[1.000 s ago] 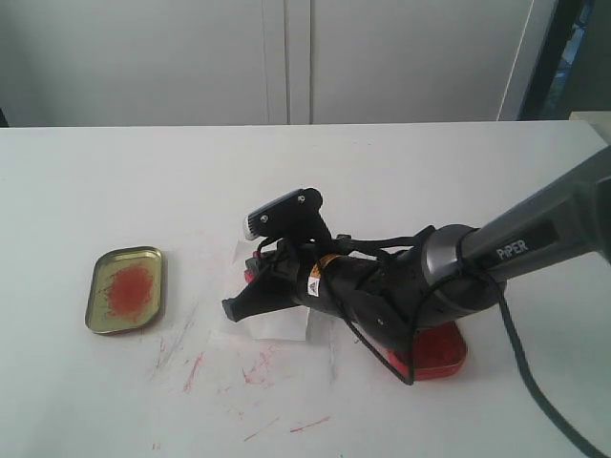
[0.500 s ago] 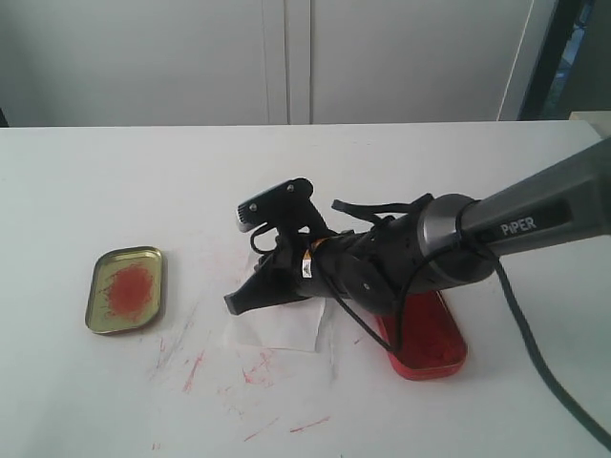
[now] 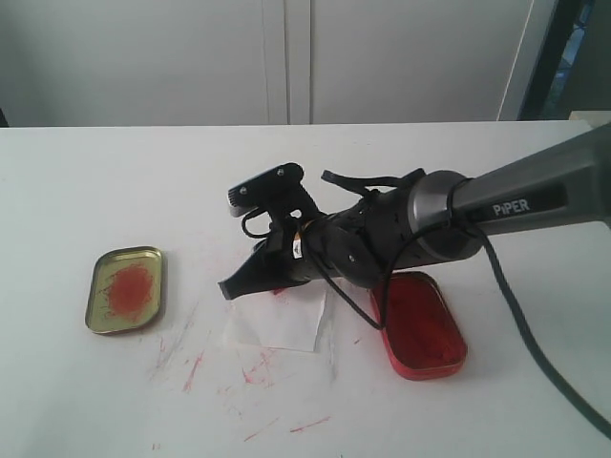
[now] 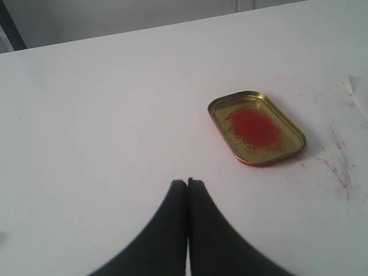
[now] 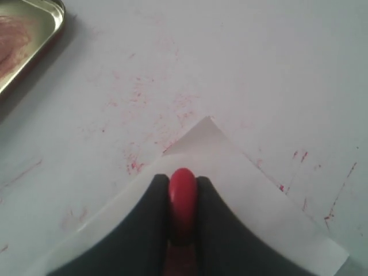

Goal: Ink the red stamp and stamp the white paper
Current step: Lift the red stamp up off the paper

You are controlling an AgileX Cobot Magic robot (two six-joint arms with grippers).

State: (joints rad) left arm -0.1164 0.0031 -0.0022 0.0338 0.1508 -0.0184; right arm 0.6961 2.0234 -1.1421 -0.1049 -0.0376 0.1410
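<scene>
Right gripper (image 5: 182, 183) is pinching the red stamp (image 5: 182, 200) by its knob, jaws snug on either side, just over the white paper (image 5: 253, 210). Can't tell if the base touches it. Gold tin (image 5: 40, 26) sits farther off. Left gripper (image 4: 187, 184) is pressed together, holding nothing.
</scene>
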